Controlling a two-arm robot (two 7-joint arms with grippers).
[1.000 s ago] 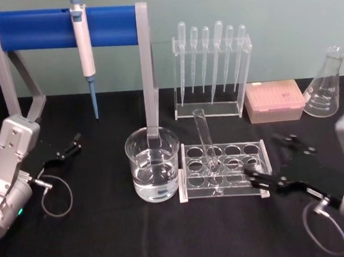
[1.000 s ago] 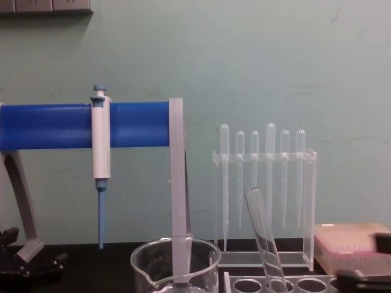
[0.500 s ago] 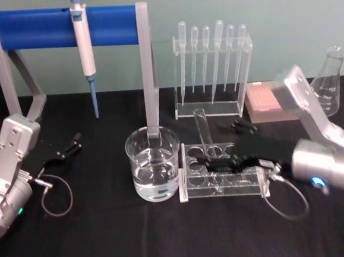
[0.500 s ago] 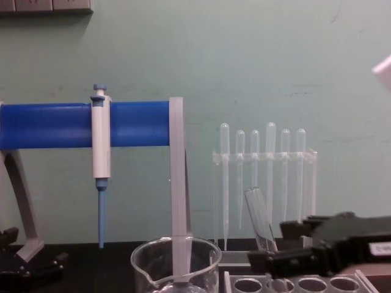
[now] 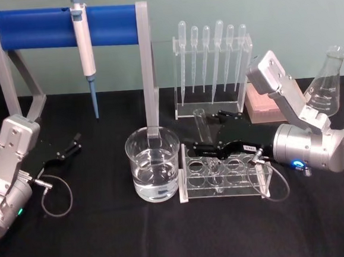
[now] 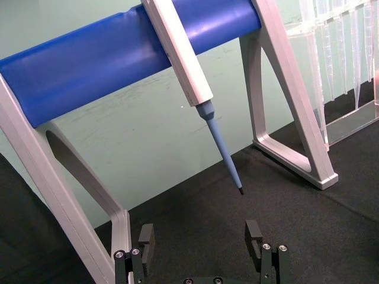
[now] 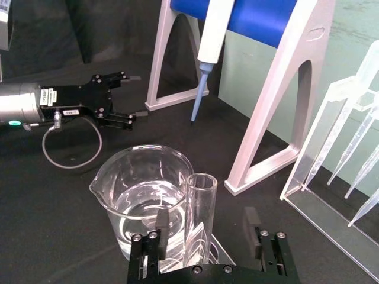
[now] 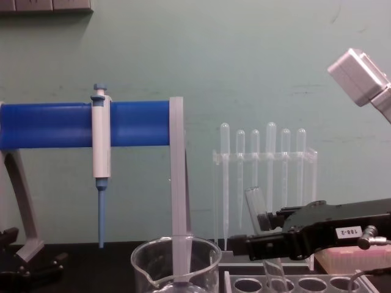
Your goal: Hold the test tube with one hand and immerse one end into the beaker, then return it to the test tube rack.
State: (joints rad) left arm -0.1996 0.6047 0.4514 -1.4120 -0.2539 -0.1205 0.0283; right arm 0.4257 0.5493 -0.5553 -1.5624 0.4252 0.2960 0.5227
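First, the beaker [image 5: 153,164] is about half full of clear liquid, just beside the rack [image 5: 224,191]. The test tube [image 5: 200,121] stands in a rack hole, almost upright with its open rim up, leaning slightly toward the beaker. It is between the spread fingers of the right gripper [image 5: 206,134] and is not clamped. The left gripper [image 5: 75,143] rests open at the far left.

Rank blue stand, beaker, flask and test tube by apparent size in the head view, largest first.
1. Blue stand.
2. Beaker.
3. Flask, farther off, so unsure.
4. Test tube, between the right gripper's open jaws.
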